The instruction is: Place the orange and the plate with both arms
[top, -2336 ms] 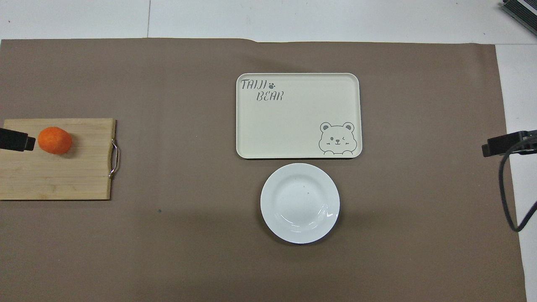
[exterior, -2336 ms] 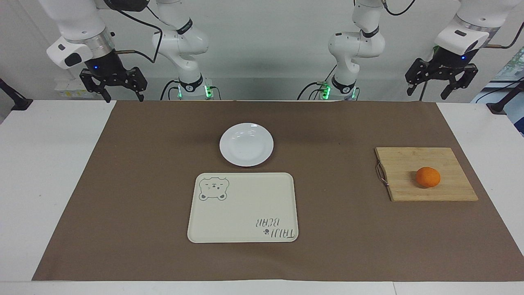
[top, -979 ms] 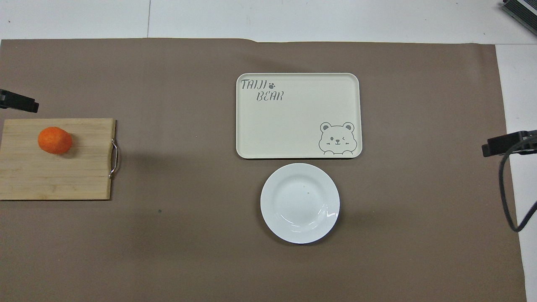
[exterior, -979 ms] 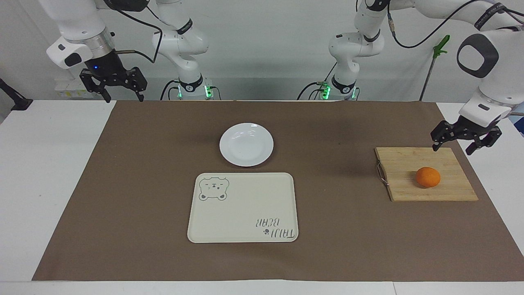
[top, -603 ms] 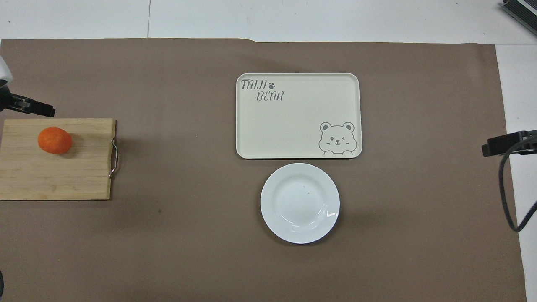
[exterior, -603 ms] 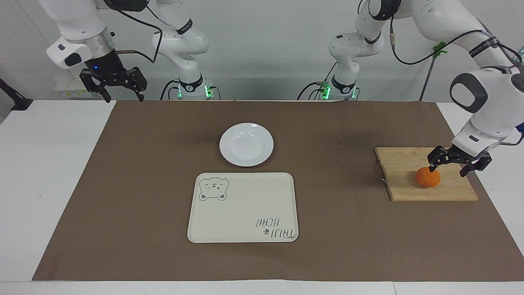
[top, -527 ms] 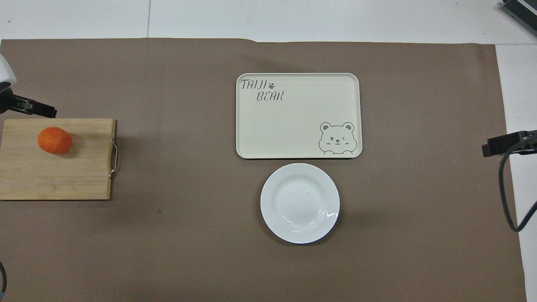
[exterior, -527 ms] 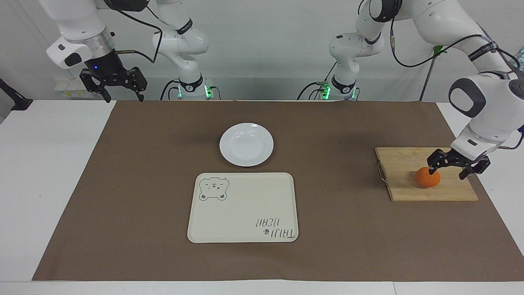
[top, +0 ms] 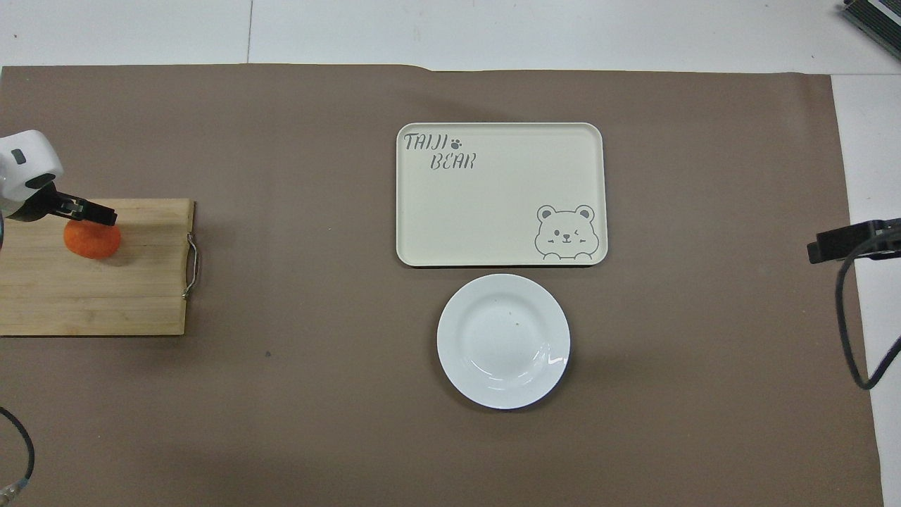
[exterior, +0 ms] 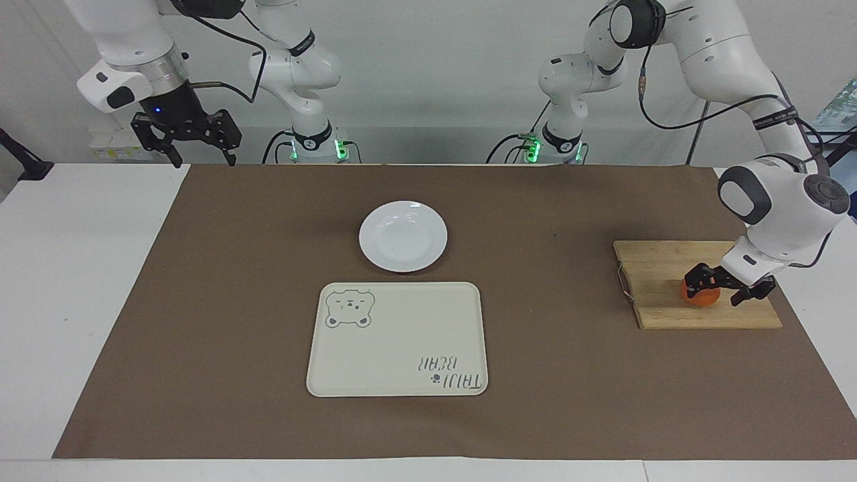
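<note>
Bare brown mat lies open between the white plate and the wooden cutting board, whose metal handle juts toward the plate, while the bear-printed tray sits just beside the plate, farther from the robots.

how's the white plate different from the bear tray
The plate is round, glossy white and unmarked; the tray is rectangular, cream, larger, and printed with a bear and lettering. The plate lies nearer the robots than the tray. Both are empty and rest flat on the brown mat.
</note>
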